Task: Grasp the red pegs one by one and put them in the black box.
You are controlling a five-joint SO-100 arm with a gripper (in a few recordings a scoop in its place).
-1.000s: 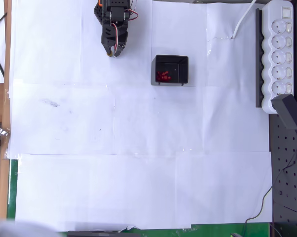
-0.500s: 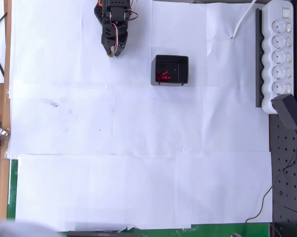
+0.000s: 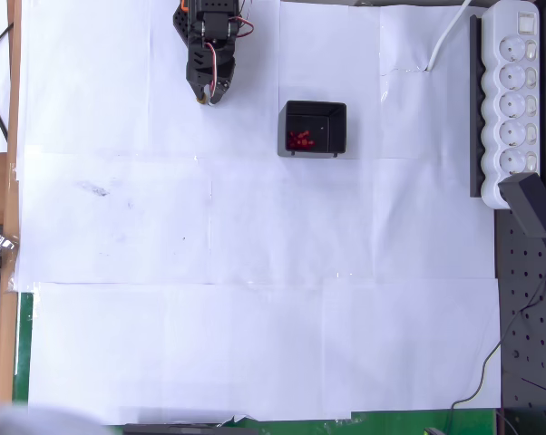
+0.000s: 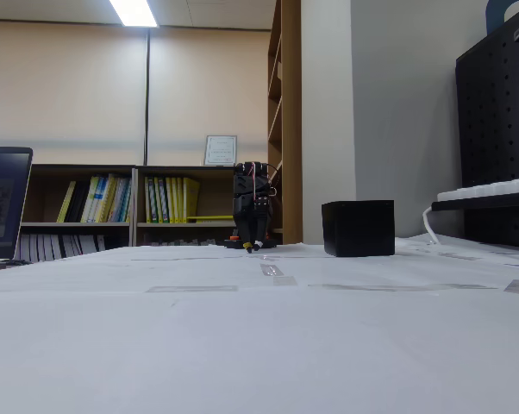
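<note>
The black box (image 3: 336,116) sits on the white paper right of the arm in the overhead view, and several red pegs (image 3: 299,139) lie in a cluster on its floor at the left. From the fixed view the black box (image 4: 358,228) is a dark cube whose inside is hidden. My gripper (image 3: 203,96) hangs folded back near the top edge, left of the box and apart from it, tips pointing down at the paper. Its fingers look shut with nothing between them. The fixed view has the gripper (image 4: 253,247) just above the table.
A white power strip (image 3: 516,95) with a black plug adapter (image 3: 531,205) lies along the right edge beside a black pegboard. White paper sheets (image 3: 255,272) cover the table. A wooden edge and cables run down the left side.
</note>
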